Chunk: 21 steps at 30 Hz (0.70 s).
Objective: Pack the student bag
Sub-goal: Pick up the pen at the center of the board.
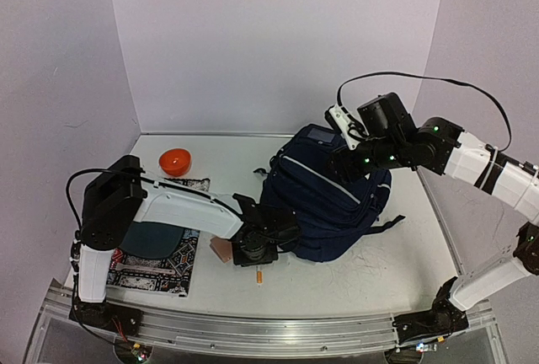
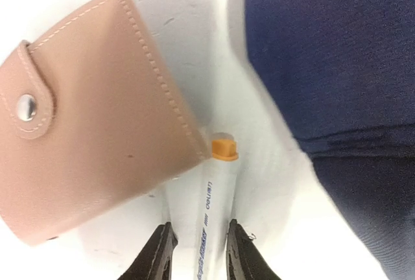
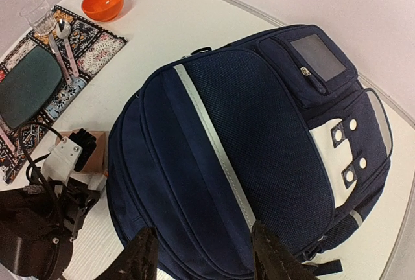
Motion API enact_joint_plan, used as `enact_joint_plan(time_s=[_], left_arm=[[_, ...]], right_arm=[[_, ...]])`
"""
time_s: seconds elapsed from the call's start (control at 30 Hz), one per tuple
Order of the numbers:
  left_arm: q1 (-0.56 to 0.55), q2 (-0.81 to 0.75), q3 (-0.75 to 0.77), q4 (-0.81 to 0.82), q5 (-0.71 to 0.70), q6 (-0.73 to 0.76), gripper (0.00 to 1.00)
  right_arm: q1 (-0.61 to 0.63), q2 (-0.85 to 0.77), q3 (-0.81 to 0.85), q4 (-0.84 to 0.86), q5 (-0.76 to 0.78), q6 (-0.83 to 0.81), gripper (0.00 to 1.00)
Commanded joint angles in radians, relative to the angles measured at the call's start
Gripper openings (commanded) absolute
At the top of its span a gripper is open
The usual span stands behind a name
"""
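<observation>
On worktop point(image 1: 404, 271), centre-right: student bag point(image 1: 328, 200), lying front-up, grey stripe running across front panel. Above bag: right end effector point(image 3: 204, 254), fingers well apart, nothing between them but air. Low at bag's near-left edge: left end effector point(image 2: 200, 231), fingers straddling white marker point(image 2: 217, 189) with orange cap; gap narrow, cannot tell if clamped. Just beside cap end: pink snap wallet point(image 2: 84, 118). Far left: orange bowl point(image 1: 174, 160), patterned placemat point(image 1: 160, 271).

Student bag point(image 1: 324, 204): large navy-blue backpack, thin light-grey stripes, grey label, white buckle patches; lying front-up, centre of counter point(image 1: 354, 288).
</observation>
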Motion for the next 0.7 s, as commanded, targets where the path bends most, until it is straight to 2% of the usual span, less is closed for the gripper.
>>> enact_joint_plan(time_s=[0.0, 0.3, 0.5, 0.67], left_arm=[[0.008, 0.02, 0.055, -0.099, 0.019, 0.044, 0.3], [0.006, 0.068, 0.055, -0.095, 0.148, 0.108, 0.2], [0.008, 0.072, 0.057, -0.089, 0.208, 0.155, 0.01], [0.027, -0.002, 0.054, -0.058, 0.195, 0.155, 0.0]], right_arm=[[0.001, -0.027, -0.004, 0.005, -0.014, 0.008, 0.5], [0.0, -0.003, 0.014, -0.004, -0.017, -0.01, 0.51], [0.0, 0.087, 0.064, -0.058, -0.052, -0.052, 0.52], [0.0, 0.156, 0.101, -0.09, -0.074, -0.086, 0.53]])
